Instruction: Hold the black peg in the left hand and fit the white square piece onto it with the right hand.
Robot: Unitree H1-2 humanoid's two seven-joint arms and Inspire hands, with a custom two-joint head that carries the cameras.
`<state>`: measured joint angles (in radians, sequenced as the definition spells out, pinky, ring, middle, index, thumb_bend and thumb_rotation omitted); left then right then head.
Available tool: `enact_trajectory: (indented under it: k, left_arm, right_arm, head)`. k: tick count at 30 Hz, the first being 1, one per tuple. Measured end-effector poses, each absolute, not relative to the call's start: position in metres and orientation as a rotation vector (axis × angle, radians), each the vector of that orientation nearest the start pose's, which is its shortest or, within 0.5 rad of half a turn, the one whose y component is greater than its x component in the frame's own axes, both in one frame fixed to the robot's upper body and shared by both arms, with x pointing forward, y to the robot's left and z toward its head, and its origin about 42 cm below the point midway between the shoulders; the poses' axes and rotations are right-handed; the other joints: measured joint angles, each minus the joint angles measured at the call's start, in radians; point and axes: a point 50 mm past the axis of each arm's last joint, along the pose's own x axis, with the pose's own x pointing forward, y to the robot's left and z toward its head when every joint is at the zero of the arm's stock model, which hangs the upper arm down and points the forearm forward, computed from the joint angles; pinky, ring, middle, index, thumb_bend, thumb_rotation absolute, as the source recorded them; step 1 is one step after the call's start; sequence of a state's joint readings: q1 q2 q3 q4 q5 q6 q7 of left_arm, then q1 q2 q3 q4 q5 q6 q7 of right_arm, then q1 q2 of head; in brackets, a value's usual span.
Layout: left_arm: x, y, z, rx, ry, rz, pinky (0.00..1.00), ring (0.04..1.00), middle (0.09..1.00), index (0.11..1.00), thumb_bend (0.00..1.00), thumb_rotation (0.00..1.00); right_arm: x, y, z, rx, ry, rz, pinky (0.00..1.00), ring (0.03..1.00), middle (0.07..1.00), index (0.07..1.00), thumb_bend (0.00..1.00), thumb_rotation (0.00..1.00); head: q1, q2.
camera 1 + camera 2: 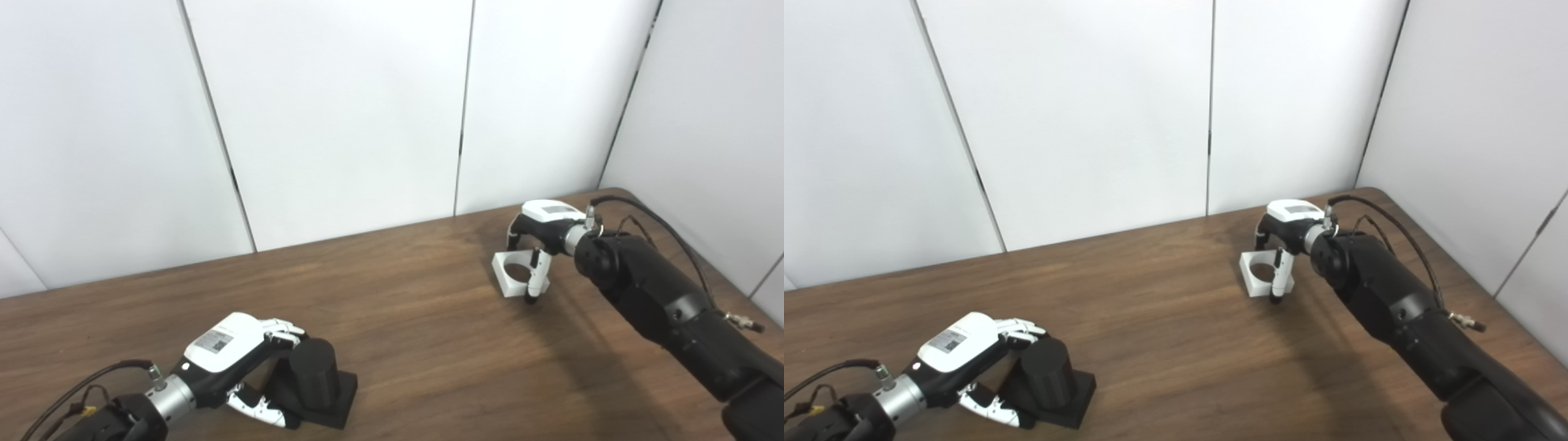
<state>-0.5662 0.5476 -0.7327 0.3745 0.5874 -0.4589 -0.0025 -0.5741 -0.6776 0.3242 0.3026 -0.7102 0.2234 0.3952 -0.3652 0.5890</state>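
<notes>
Left hand (pixel 236 361) is wrapped round the black peg (pixel 313 373), which stands on the table (pixel 404 318); right hand (pixel 539 245) arches over the white piece (pixel 517 275), fingers around it, grip uncertain. Lifting and fitting remain, the two well apart

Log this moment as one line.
left robot hand: around black peg, on table | right robot hand: over white square piece | not fitted

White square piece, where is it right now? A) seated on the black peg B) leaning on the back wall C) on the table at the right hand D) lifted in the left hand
C: the white square piece lies on the table under the right hand, far from the black peg at the left hand.
</notes>
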Motion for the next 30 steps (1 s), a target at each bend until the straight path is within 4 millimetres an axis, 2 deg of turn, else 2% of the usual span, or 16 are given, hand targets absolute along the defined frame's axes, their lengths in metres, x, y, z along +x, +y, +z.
enact_trajectory:
  k: [1, 4, 9, 11, 13, 14, 15, 20, 26, 30]
  left_arm:
    - [0.4, 0.219, 0.147, 1.259, -0.54, -0.861, 0.72, 0.83, 0.807, 0.488, 0.52, 0.05]
    - [0.4, 0.219, 0.146, 1.258, -0.539, -0.861, 0.73, 0.835, 0.809, 0.489, 0.52, 0.06]
    - [0.401, 0.217, 0.145, 1.253, -0.538, -0.862, 0.76, 0.861, 0.825, 0.49, 0.52, 0.06]
    - [0.403, 0.216, 0.144, 1.249, -0.536, -0.863, 0.76, 0.863, 0.826, 0.49, 0.52, 0.06]
    - [0.403, 0.214, 0.144, 1.245, -0.539, -0.863, 0.77, 0.869, 0.828, 0.49, 0.52, 0.06]
    - [0.404, 0.213, 0.143, 1.243, -0.539, -0.862, 0.77, 0.873, 0.831, 0.49, 0.52, 0.06]
    - [0.404, 0.212, 0.143, 1.242, -0.54, -0.861, 0.77, 0.873, 0.832, 0.49, 0.52, 0.06]
    - [0.405, 0.208, 0.143, 1.252, -0.548, -0.857, 0.75, 0.868, 0.831, 0.49, 0.52, 0.06]
    - [0.409, 0.204, 0.141, 1.252, -0.544, -0.853, 0.76, 0.876, 0.841, 0.49, 0.52, 0.07]
    - [0.409, 0.203, 0.14, 1.248, -0.544, -0.849, 0.76, 0.882, 0.845, 0.49, 0.52, 0.07]
  right_arm:
    - [0.443, -0.364, 0.233, -1.456, 0.217, 0.235, 0.81, 0.846, 0.784, 0.478, 0.52, 0.13]
    - [0.442, -0.356, 0.243, -1.45, 0.155, 0.248, 0.8, 0.84, 0.781, 0.478, 0.52, 0.13]
    - [0.437, -0.344, 0.26, -1.447, 0.064, 0.271, 0.82, 0.841, 0.773, 0.478, 0.52, 0.13]
    - [0.434, -0.34, 0.266, -1.453, 0.03, 0.285, 0.81, 0.834, 0.768, 0.478, 0.52, 0.13]
    - [0.431, -0.337, 0.271, -1.463, -0.006, 0.304, 0.81, 0.83, 0.764, 0.478, 0.52, 0.13]
    - [0.43, -0.336, 0.274, -1.464, -0.019, 0.311, 0.81, 0.834, 0.767, 0.478, 0.52, 0.13]
    - [0.428, -0.336, 0.276, -1.462, -0.029, 0.318, 0.8, 0.834, 0.768, 0.478, 0.52, 0.13]
    - [0.424, -0.333, 0.28, -1.44, -0.082, 0.354, 0.8, 0.817, 0.762, 0.478, 0.52, 0.13]
    - [0.416, -0.323, 0.279, -1.438, -0.137, 0.425, 0.76, 0.811, 0.765, 0.477, 0.52, 0.13]
    - [0.41, -0.313, 0.285, -1.428, -0.178, 0.456, 0.74, 0.817, 0.767, 0.477, 0.52, 0.13]
  head:
    - [0.0, 0.0]
    - [0.081, 0.018]
    - [0.175, 0.038]
    - [0.175, 0.038]
    - [0.218, 0.049]
    - [0.218, 0.049]
    - [0.262, 0.057]
    - [0.327, 0.069]
    - [0.37, 0.078]
    - [0.377, 0.08]
